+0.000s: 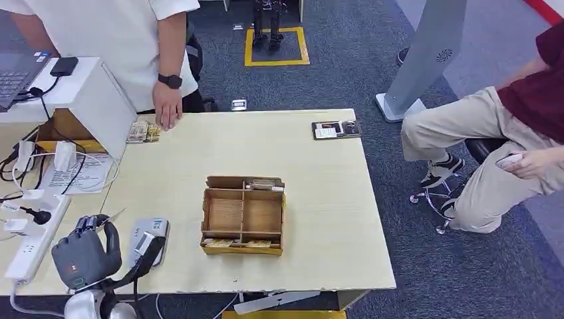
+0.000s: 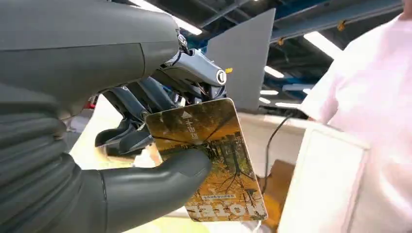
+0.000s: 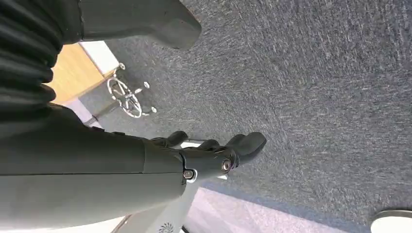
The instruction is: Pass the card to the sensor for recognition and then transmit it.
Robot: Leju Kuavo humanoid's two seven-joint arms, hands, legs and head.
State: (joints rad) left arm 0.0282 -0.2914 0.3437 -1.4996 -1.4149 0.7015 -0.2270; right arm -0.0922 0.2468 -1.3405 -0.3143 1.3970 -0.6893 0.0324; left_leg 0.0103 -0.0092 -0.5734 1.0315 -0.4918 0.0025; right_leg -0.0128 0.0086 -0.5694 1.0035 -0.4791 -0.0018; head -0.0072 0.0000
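Left hand (image 2: 145, 160) upright, fingers (image 2: 131, 104) pinching card (image 2: 214, 155)

card (image 2: 209, 160): rectangular, rounded corners, glossy. printed face is yellow-orange with dark bare-branched trees, a small white triangle mark and white characters near one short end, and large white lettering across the other short end. pinched at one long edge between the thick grey thumb and the darker fingers of the left hand (image 2: 145, 145); most of the face is uncovered and turned toward the wrist camera. held off the table, at its near left corner.

sensor (image 1: 149, 240): small grey rounded box with a lighter top panel, lying flat on the pale tabletop just beside the left hand, between it and the open cardboard tray. card not touching it.
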